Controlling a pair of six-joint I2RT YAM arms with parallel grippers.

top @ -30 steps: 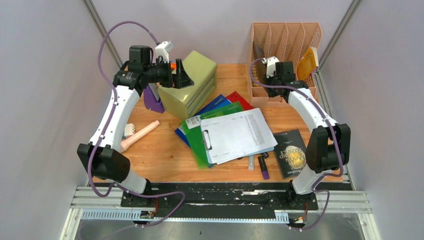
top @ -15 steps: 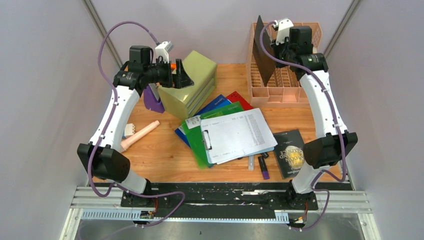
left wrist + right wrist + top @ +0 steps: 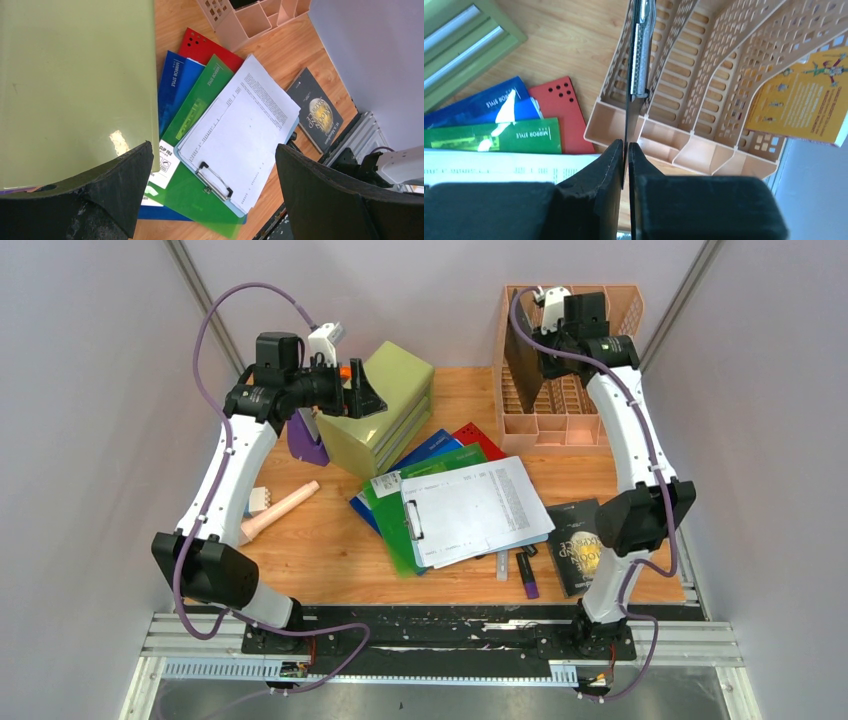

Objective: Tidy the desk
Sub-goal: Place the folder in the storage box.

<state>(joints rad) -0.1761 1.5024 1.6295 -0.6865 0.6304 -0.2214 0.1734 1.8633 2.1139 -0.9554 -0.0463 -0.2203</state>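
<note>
The right gripper [image 3: 625, 150] is clenched on the edge of a thin black board [image 3: 522, 352], held upright at the leftmost slot of the rack [image 3: 618, 310]; whether it rests in the slot is hard to tell. The left gripper [image 3: 214, 149] hangs spread wide and holding nothing, over the chest [image 3: 75, 75]. The desk [image 3: 320, 550] lies beneath both arms, strewn with folders [image 3: 192, 95] and a book [image 3: 572, 550].

Open wood lies near-left on the desk [image 3: 330, 555], between the pink handle [image 3: 285, 508] and the folder pile [image 3: 470, 510]. The drawer chest [image 3: 385, 415] blocks the far-left. In the file rack [image 3: 628, 308], a black board [image 3: 520, 365] fills the leftmost slot, a yellow booklet [image 3: 804, 95] the rightmost; the middle slots stand free.
</note>
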